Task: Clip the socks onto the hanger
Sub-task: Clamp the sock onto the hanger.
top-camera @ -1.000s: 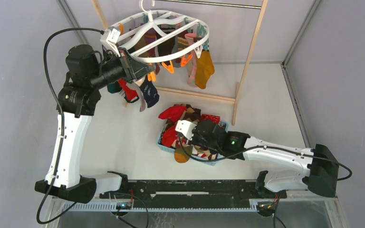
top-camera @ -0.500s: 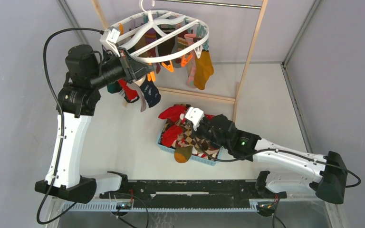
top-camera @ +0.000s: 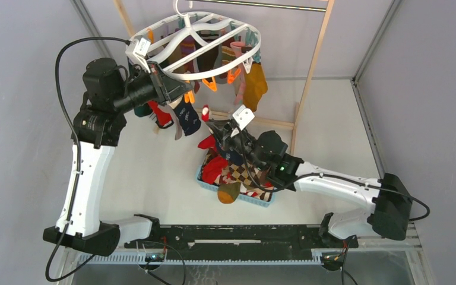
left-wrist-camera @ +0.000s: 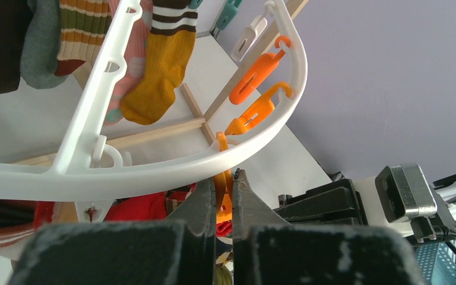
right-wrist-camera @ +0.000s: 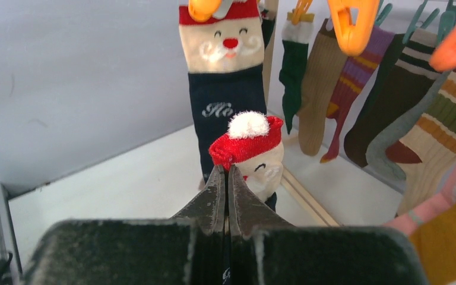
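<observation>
The white oval hanger (top-camera: pixel 253 50) hangs at the back with several socks clipped under it, among them a mustard one (top-camera: pixel 254 86) and a navy Santa sock (top-camera: pixel 188 117). My left gripper (top-camera: pixel 185 90) is shut on an orange clip (left-wrist-camera: pixel 224 196) just under the ring's near rim (left-wrist-camera: pixel 154 172). My right gripper (top-camera: pixel 212 126) is shut on a Santa sock (right-wrist-camera: pixel 249 148) with a red cuff and white pompom, held up in the air below the left gripper. The hung Santa sock (right-wrist-camera: pixel 228 71) is right behind it. More socks (top-camera: pixel 237 172) lie in the basket.
A blue basket (top-camera: pixel 250 201) of socks sits mid-table under the right arm. Light wooden frame poles (top-camera: pixel 309 77) stand behind and to the right of the hanger, with a base bar (top-camera: pixel 255 120) on the table. Free orange clips (right-wrist-camera: pixel 347 27) dangle above the right gripper.
My right arm has risen out of the basket and moved up and left toward the hanger, carrying the Santa sock. My left gripper has stayed on the clip.
</observation>
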